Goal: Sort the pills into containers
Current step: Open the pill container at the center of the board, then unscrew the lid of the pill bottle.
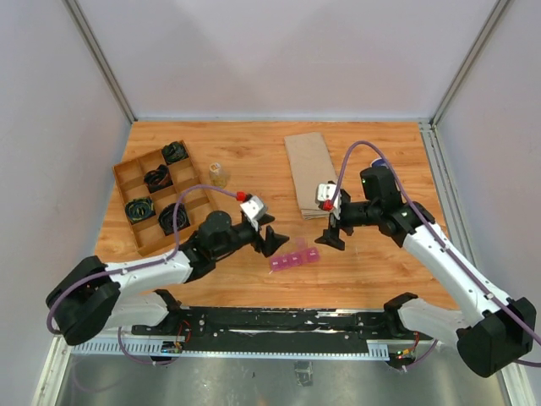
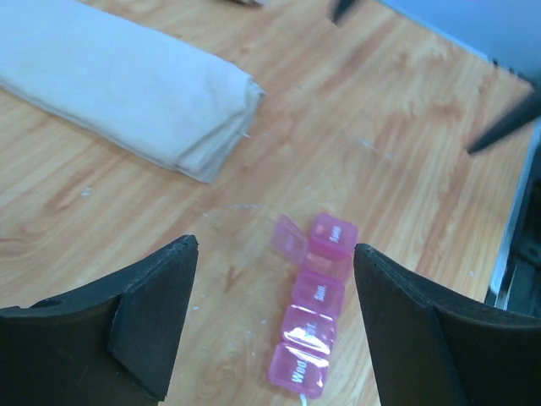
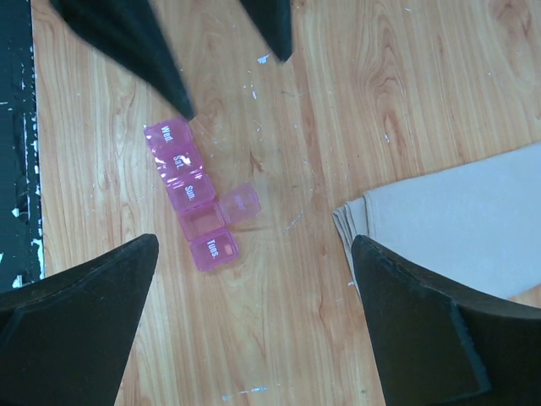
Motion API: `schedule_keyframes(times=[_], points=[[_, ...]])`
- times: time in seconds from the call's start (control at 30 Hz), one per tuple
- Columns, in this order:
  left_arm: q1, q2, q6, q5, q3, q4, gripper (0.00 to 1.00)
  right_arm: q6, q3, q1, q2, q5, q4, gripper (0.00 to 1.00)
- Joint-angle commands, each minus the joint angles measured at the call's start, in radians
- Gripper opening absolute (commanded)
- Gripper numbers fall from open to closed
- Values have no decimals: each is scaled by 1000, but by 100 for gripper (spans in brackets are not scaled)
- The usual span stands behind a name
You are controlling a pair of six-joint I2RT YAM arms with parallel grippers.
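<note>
The containers (image 1: 294,259) form a short magenta-pink strip lying flat on the wooden table between the two arms. In the left wrist view the containers (image 2: 317,317) show day labels, and one lid near the far end stands flipped open. In the right wrist view the containers (image 3: 188,182) lie left of centre. I see no loose pills on the table. My left gripper (image 1: 275,235) hovers just left of the strip, and its jaws (image 2: 275,245) are open and empty. My right gripper (image 1: 336,234) hangs above and to the right of the strip, jaws (image 3: 255,244) wide open with nothing between them.
A folded beige cloth (image 1: 308,173) lies behind the right gripper, near the table's back; the wrist views show it too (image 2: 127,80) (image 3: 456,220). A brown divided tray (image 1: 120,172) with black items sits at the left. A small clear bottle (image 1: 218,174) stands beside it.
</note>
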Motion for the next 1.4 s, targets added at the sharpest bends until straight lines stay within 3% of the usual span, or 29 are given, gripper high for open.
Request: schedule_keyframes(times=[0.0,0.17,0.37,0.47,0.6,0.77,1.03,1.13,1.37], points=[[112,-71,-161,37,79,-144,79,48,45,-37,-31,-75,-27,99],[305,-67,-287,95,185,-219,79,90,87,-40,-21,-147,-29,99],[484,70,-352,58,396,-447,78,172,274,-39,94,-202,-145,99],[513,142,-331,-59,513,-565,78,164,263,-45,128,-224,-152,99],[518,230,-282,-279,659,-712,79,179,117,-79,96,-233,-43,99],[528,337,-196,-484,785,-800,93,182,91,-87,109,-248,-19,99],[593,511,-115,-396,910,-873,96,164,85,-87,106,-212,-23,99],[610,570,-109,-376,946,-893,93,157,84,-87,104,-200,-24,99],[618,657,-97,-330,990,-929,69,151,84,-86,109,-196,-26,99]])
